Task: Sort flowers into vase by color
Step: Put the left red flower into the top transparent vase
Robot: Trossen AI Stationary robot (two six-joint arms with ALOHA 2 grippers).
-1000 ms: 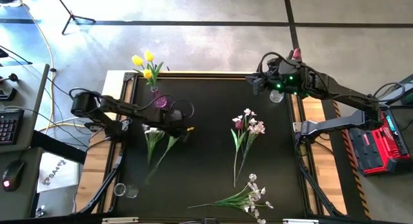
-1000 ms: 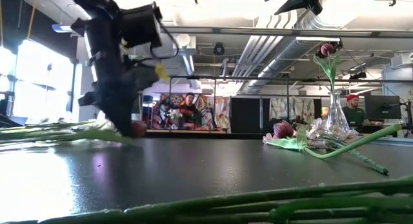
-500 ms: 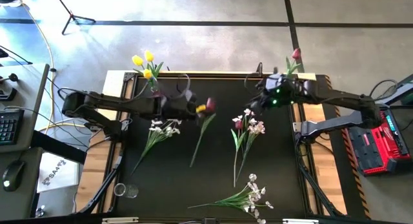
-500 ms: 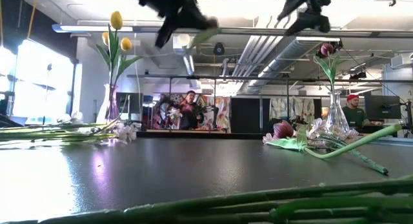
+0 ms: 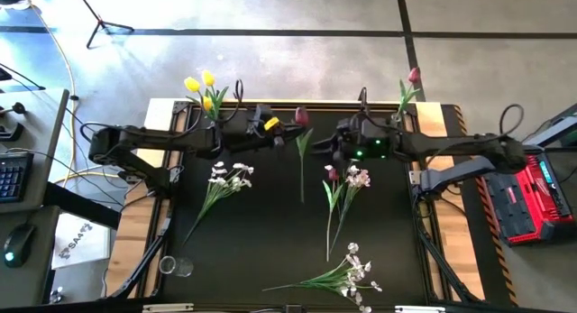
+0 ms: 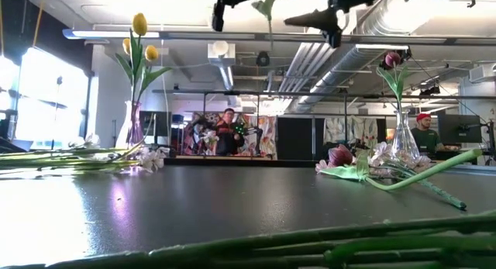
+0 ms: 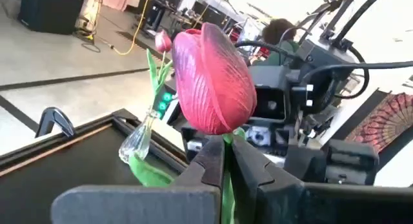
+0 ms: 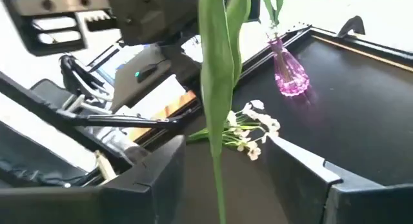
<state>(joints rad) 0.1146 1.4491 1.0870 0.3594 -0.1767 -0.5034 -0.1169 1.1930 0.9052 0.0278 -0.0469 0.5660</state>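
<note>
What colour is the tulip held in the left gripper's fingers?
Dark red-pink tulip, clearest in the left wrist view.

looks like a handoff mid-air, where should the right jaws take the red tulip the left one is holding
On the bare stem below the leaf, coming in level from the right gripper side. The left gripper already pinches the red tulip just under its bloom, so the stem hangs free beneath. In the right wrist view it hangs between that gripper's open jaws, so closing there should clear both bloom and leaf.

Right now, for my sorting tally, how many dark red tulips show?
3: the vase tulip in the clear vase, the held tulip in the left gripper, the lying tulip right of centre. Others may be hidden.
</note>
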